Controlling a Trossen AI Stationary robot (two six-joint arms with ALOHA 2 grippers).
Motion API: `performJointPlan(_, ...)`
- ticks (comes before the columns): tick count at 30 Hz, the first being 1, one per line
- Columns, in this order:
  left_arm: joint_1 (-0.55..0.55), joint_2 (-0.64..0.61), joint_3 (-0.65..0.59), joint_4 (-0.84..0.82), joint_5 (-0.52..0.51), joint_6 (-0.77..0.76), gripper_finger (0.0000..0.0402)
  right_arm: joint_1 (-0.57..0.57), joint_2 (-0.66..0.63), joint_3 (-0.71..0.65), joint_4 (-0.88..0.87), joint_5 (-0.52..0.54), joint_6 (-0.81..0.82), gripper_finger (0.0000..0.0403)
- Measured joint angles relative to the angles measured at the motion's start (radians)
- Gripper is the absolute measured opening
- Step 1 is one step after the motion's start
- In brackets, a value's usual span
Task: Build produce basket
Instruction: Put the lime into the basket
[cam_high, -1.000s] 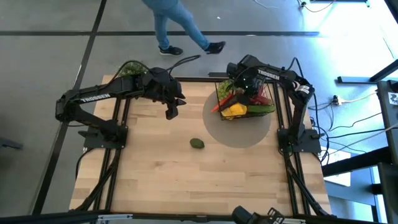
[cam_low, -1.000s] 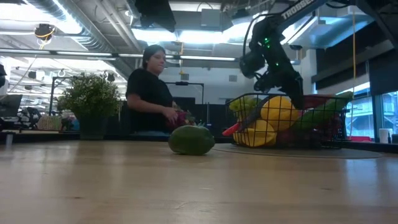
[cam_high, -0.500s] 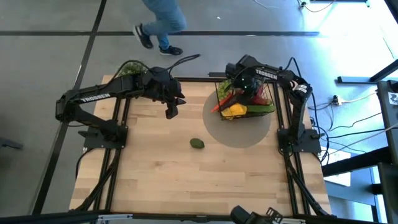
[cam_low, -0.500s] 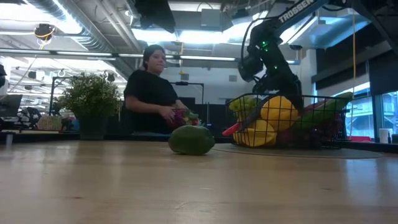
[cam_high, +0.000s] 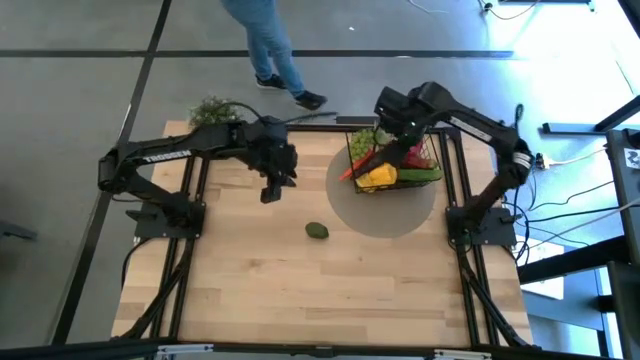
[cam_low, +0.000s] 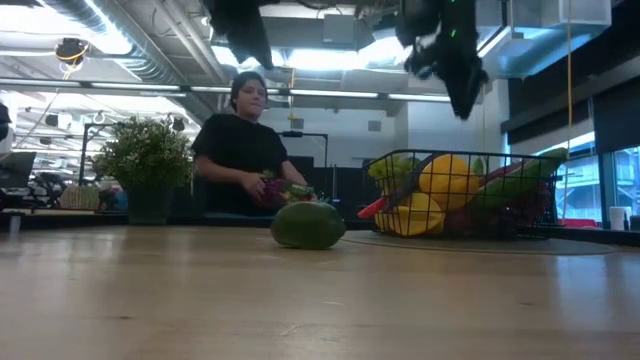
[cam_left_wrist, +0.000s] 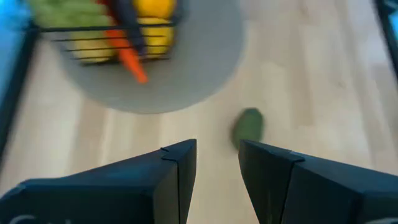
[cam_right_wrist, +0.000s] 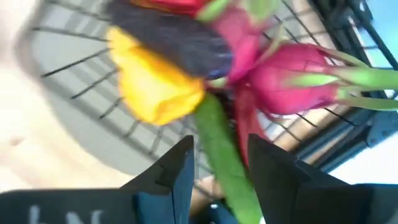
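The black wire basket (cam_high: 396, 160) stands on a round grey mat (cam_high: 385, 205) at the table's far right, piled with produce: yellow pepper (cam_right_wrist: 155, 84), pink dragon fruit (cam_right_wrist: 292, 78), cucumber (cam_right_wrist: 227, 165), carrot (cam_left_wrist: 129, 57). A green avocado (cam_high: 317, 231) lies alone on the wood near the table's middle. My right gripper (cam_low: 465, 95) hangs part open a little above the basket, fingers pointing down, nothing between them. My left gripper (cam_high: 272, 190) hovers part open left of the mat, slanting down toward the avocado (cam_left_wrist: 249, 126), which lies beyond its fingertips.
A bushy potted plant (cam_high: 212, 108) stands at the far left corner. A person (cam_low: 245, 150) moves behind the far edge, holding something pink. Bare wood (cam_high: 320, 290) stretches across the near half of the table.
My right gripper has risen straight up out of the basket and now hangs a little above it; the produce stays in the basket. My left gripper has sunk a little and tipped toward the avocado. The person behind the table has stepped along the far edge.
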Motion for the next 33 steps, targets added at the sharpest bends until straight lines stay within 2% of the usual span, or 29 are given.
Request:
performJointPlan(4,-0.007,0.063,0.000,-0.003,0.079,0.087,0.0108,0.082,-0.080,-0.007,0.020,-0.083,-0.028,0.0138)
performJointPlan(8,-0.025,0.128,0.000,-0.003,0.085,0.124,0.0108,0.169,-0.141,-0.026,0.054,-0.211,-0.131,0.0138)
performJointPlan(11,-0.046,0.177,0.000,-0.003,0.094,0.149,0.0108,0.223,-0.161,-0.038,0.067,-0.249,-0.205,0.0138)
performJointPlan(16,-0.079,0.263,0.000,-0.003,0.130,0.151,0.0108,0.288,-0.162,-0.039,0.074,-0.261,-0.236,0.0138)
performJointPlan(21,-0.110,0.311,0.000,0.005,0.131,0.148,0.0108,0.326,-0.161,-0.039,0.105,-0.261,-0.093,0.0138)
performJointPlan(25,-0.131,0.333,0.000,0.006,0.131,0.146,0.0108,0.337,-0.161,-0.039,0.145,-0.261,-0.027,0.0138)
performJointPlan(33,-0.139,0.338,0.001,0.015,0.132,0.101,0.0108,0.338,-0.161,-0.039,0.211,-0.261,-0.029,0.0138)
